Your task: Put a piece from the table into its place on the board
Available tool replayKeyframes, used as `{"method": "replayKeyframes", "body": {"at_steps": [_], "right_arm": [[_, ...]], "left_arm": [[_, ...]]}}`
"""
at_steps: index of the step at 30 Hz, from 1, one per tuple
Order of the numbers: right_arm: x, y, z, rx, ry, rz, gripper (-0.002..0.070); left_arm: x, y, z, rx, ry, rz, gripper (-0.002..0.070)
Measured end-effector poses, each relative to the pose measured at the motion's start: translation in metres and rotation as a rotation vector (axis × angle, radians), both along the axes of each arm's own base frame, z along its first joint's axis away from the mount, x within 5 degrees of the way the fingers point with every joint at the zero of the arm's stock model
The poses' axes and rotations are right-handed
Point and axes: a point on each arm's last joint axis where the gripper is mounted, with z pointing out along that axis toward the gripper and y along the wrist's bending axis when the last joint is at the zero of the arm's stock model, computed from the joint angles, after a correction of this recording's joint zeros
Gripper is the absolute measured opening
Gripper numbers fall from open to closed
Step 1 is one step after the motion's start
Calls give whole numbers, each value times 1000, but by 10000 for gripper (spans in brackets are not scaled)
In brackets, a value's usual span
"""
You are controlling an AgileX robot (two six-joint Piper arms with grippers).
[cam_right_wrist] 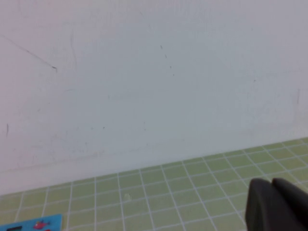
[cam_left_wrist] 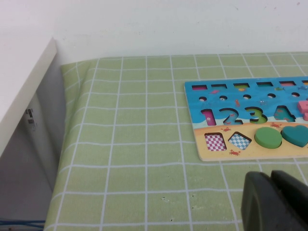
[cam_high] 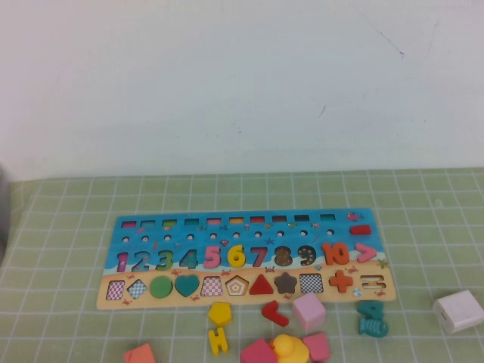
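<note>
The long board (cam_high: 110,261) lies on the green grid-cloth table (cam_high: 68,204). The yellow 6 piece (cam_high: 237,255) sits flat in its place in the numeral row, between the pink 5 (cam_high: 212,256) and the red 7 (cam_high: 259,256). Neither arm shows in the high view. In the left wrist view my left gripper (cam_left_wrist: 270,179) hovers shut and empty over bare cloth, off the board's (cam_left_wrist: 240,153) left end. My right gripper (cam_right_wrist: 272,184) is shut and empty too, over cloth near the white wall, with only a board corner (cam_right_wrist: 43,224) in sight.
Loose pieces lie in front of the board: a yellow pentagon (cam_high: 220,313), a yellow H-like piece (cam_high: 218,341), a red piece (cam_high: 274,311), a pink cube (cam_high: 308,311), a yellow duck (cam_high: 287,349), a teal fish (cam_high: 371,319), a white cube (cam_high: 458,311). A white ledge (cam_left_wrist: 24,91) borders the table's left side.
</note>
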Motion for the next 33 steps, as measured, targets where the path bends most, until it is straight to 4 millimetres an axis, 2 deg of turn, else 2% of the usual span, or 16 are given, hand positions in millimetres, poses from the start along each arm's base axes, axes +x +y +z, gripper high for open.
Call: {"method": "replayKeyframes", "body": {"at_steps": [4,8,13,18,22,33], "right_arm": [[1,0,-4,3,-18,4,-1],[0,3,-12,94,-14,31,-1],[-2,7,-20,42,11,54,-1],[-3,1,-43,88,127,-22,-1],[-4,-1,-48,109,170,-49,-1],[-5,7,-55,109,266,96,-1]], "left_arm": [[0,0,0,0,0,0,-1],[0,0,0,0,0,0,-1],[0,0,0,0,0,0,-1],[0,0,0,0,0,0,-1],[0,0,0,0,0,0,-1],[0,0,0,0,0,0,-1]]}}
